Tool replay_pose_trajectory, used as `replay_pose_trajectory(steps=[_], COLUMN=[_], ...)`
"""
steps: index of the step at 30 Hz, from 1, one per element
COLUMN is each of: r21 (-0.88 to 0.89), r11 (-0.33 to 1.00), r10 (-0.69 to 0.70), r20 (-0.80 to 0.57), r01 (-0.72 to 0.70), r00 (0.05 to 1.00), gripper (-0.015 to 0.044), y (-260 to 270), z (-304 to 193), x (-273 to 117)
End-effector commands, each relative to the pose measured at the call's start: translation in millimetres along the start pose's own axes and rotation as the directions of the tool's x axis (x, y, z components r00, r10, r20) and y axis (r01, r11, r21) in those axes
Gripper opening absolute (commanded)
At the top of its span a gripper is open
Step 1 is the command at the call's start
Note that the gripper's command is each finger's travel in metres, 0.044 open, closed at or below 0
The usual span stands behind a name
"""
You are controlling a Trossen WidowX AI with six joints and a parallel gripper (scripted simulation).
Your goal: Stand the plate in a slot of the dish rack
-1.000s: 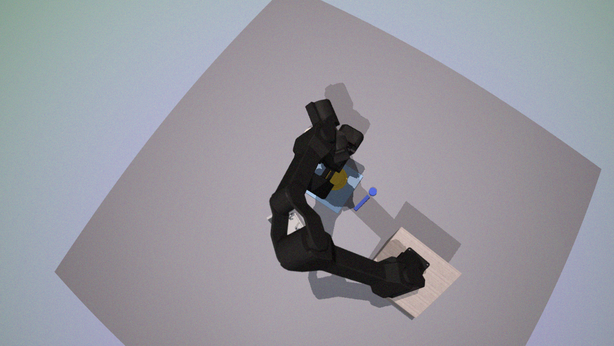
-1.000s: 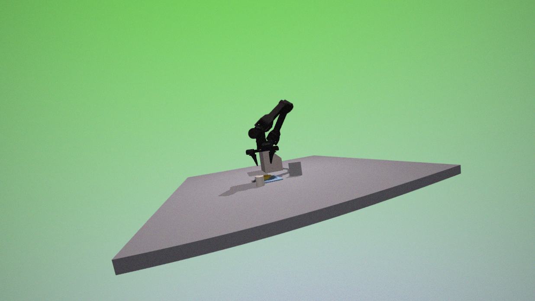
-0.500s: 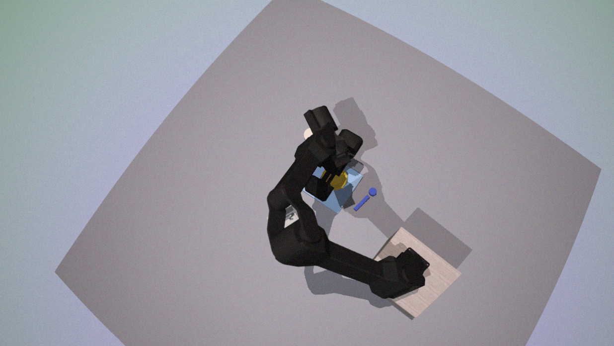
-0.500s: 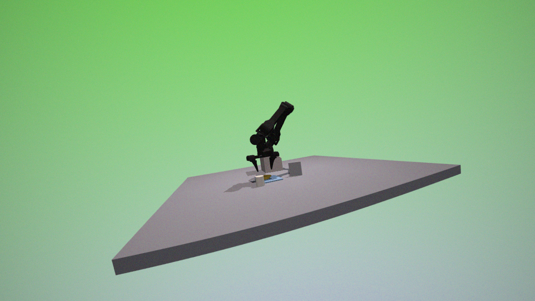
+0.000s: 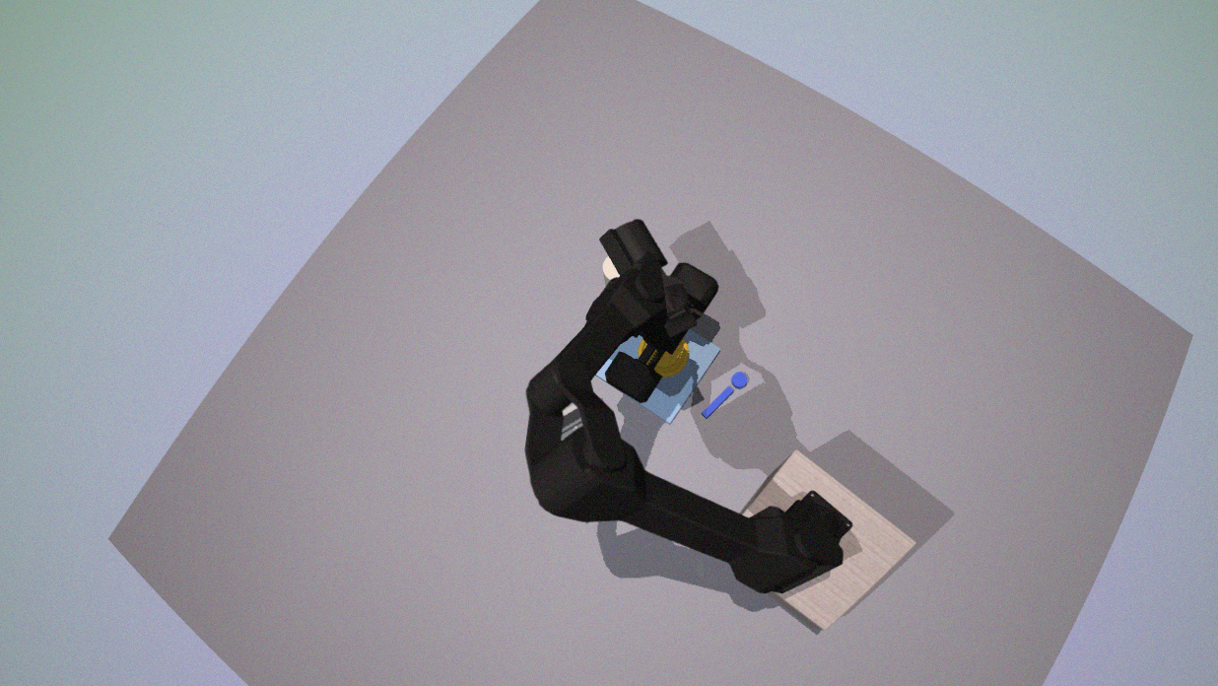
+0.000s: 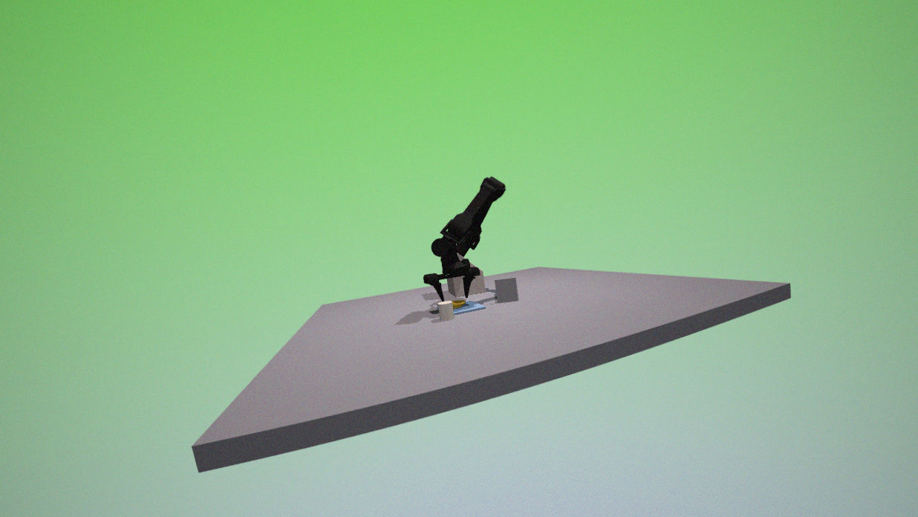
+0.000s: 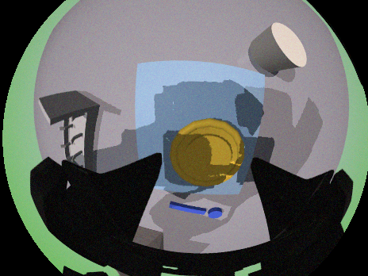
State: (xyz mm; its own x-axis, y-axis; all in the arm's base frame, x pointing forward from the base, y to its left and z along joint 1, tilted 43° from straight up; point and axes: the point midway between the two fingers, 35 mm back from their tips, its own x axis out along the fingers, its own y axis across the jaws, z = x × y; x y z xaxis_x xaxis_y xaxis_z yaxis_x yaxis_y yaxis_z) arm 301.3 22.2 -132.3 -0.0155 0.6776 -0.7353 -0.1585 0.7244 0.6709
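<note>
The yellow round plate (image 5: 673,361) (image 6: 457,303) (image 7: 190,159) lies flat on a light blue square mat (image 5: 671,412) (image 6: 473,308) (image 7: 147,87). My gripper (image 6: 454,298) (image 7: 207,157) is open and empty, pointing down just above the plate, with one finger on each side of it in the wrist view. In the top view the arm hides the fingertips. The dish rack (image 5: 572,422) (image 6: 506,290) (image 7: 91,136) stands to the left of the mat in the wrist view, with short prongs inside. The arm hides most of it in the top view, and my left finger hides its lower end in the wrist view.
A cream cylinder (image 5: 609,269) (image 6: 446,311) (image 7: 293,45) stands near a mat corner. A blue bar (image 5: 717,402) (image 7: 187,208) and a blue disc (image 5: 739,379) (image 7: 215,212) lie beside the mat. The arm's base is on a wooden block (image 5: 877,545) (image 6: 476,283).
</note>
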Motion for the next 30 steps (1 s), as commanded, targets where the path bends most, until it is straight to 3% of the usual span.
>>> replay_pose_trajectory(steps=[1,20,30], r21=[0.008,0.008,0.008], r11=[1.0,1.0,1.0], r10=[0.006,0.008,0.008], r20=[-0.003,-0.003,-0.003], r01=[-0.006,-0.008,-0.008], r00=[1.0,1.0,1.0], gripper=[0.04,0.039,0.0323], y=[0,0,0], z=[-2,-2,-2], x=[8,23,23])
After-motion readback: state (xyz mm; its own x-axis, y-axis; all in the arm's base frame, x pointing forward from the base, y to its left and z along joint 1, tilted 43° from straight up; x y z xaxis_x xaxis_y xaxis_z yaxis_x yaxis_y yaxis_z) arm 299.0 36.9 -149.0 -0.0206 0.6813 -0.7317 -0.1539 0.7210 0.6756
